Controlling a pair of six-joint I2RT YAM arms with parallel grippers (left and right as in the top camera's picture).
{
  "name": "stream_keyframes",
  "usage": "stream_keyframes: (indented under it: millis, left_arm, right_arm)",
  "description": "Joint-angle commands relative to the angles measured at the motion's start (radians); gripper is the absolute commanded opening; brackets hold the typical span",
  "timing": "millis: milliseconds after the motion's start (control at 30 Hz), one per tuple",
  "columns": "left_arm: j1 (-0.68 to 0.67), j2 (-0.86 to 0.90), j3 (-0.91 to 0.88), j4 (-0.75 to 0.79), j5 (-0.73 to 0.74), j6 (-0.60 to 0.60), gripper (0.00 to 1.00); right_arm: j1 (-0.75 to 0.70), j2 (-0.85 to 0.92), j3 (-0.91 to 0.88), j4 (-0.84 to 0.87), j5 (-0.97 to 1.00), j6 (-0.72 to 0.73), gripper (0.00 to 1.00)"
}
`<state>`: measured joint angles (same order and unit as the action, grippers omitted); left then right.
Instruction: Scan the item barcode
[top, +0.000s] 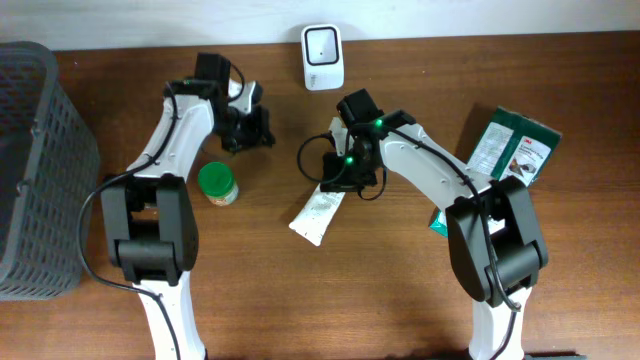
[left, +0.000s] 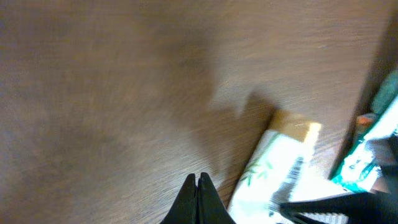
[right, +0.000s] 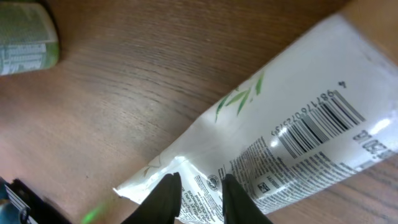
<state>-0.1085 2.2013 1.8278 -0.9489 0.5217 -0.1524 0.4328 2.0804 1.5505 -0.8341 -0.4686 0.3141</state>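
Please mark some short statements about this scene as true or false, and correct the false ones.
1. The left gripper is shut and empty. True.
2. The white tube lies in the basket. False: it lies on the table, under the right gripper.
3. The tube's barcode faces up. True.
4. The left gripper holds the green-lidded jar. False: the jar sits on the table, apart from it.
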Motion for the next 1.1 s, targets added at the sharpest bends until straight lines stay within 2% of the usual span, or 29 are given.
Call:
stream_keyframes:
  millis: [0, 100, 233, 300, 333, 433, 533, 667, 800, 933, 1067]
  left_arm:
    - [-0.006, -0.006, 0.154, -0.086, -0.007, 0.2, 0.01]
    - [-0.005, -0.006, 0.257, -0.142, -0.008, 0.314, 0.02]
    - [-0.005, -0.006, 0.339, -0.162, -0.015, 0.315, 0.04]
    - [-0.005, -0.006, 0.336, -0.169, -0.051, 0.315, 0.05]
    - [-0.005, -0.006, 0.336, -0.172, -0.089, 0.315, 0.08]
    - [-0.005, -0.006, 0.336, -0.175, -0.186, 0.316, 0.22]
    - [-0.004, -0.006, 0.336, -0.169, -0.232, 0.316, 0.31]
    - [0.002, -0.006, 0.347, -0.164, -0.26, 0.316, 0.38]
    - [0.002, -0.006, 0.347, -0.172, -0.26, 0.315, 0.56]
    - [0.002, -0.006, 0.347, -0.184, -0.26, 0.315, 0.74]
    - [0.002, -0.006, 0.347, -0.19, -0.26, 0.315, 0.82]
  right_arm:
    - [-0.029, -0.042, -0.006, -0.05, 0.084, 0.017, 0.24]
    - [-0.075, -0.093, -0.001, -0.121, 0.197, 0.01, 0.24]
    - [-0.086, -0.114, 0.0, -0.107, 0.194, -0.021, 0.33]
    - [-0.086, -0.093, 0.0, -0.094, 0.275, 0.051, 0.35]
    - [-0.086, -0.072, -0.004, -0.098, 0.357, 0.119, 0.34]
    - [-0.086, -0.005, -0.004, -0.093, 0.365, 0.166, 0.3]
    - [-0.072, 0.036, -0.004, -0.048, 0.361, 0.166, 0.3]
    - [-0.032, 0.04, -0.004, 0.111, 0.282, 0.092, 0.31]
    - [0.007, 0.04, -0.004, 0.245, 0.162, -0.003, 0.31]
    - [-0.002, 0.033, 0.026, 0.167, 0.154, -0.057, 0.35]
    - [-0.024, -0.022, 0.132, -0.039, 0.13, -0.074, 0.35]
